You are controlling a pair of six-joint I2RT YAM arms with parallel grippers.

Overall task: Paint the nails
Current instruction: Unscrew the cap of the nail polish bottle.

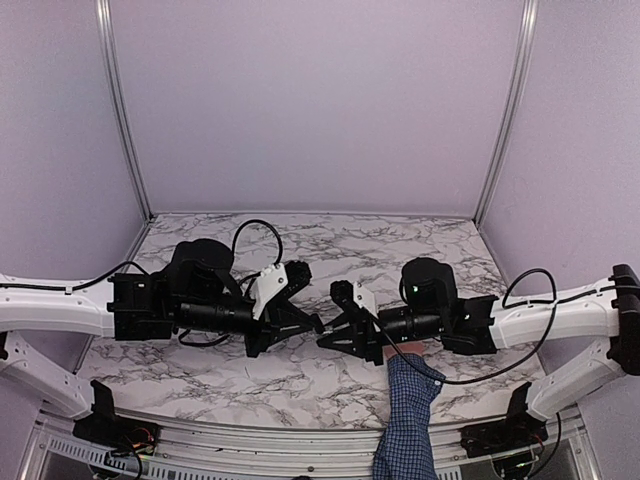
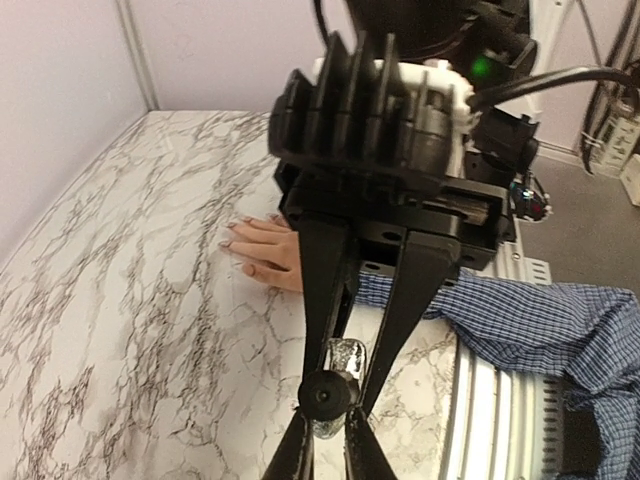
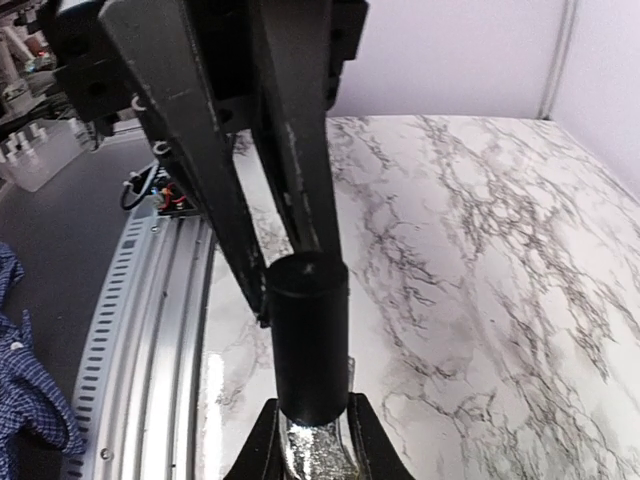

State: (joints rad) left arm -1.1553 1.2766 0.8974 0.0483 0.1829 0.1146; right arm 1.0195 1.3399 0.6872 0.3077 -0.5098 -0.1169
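- Top view: the left gripper (image 1: 312,325) and right gripper (image 1: 330,337) are met tip to tip over the table (image 1: 420,250), near its front edge. What is pinched there is too small to be made out.
- The hand (image 1: 400,352) is laid flat beneath the right arm (image 1: 520,315), with the sleeve (image 1: 408,415) trailing off the near edge. The nails cannot be resolved here.
- Left wrist: the left fingers (image 2: 300,455) are seen clamped tight at the dark cap (image 2: 327,396). The right gripper (image 2: 343,380) faces the camera, closed on the silvery bottle (image 2: 342,353) behind the cap.
- The nails (image 2: 226,243) are seen on spread fingers resting on the table, beyond both grippers and apart from the bottle.
- Right wrist: the bottle (image 3: 315,450) is pinched between the right fingers (image 3: 262,440) at the bottom. The cap (image 3: 308,340) is seated on it and gripped by the left fingers (image 3: 300,150).
- Only a scrap of sleeve (image 3: 25,400) is seen at lower left.
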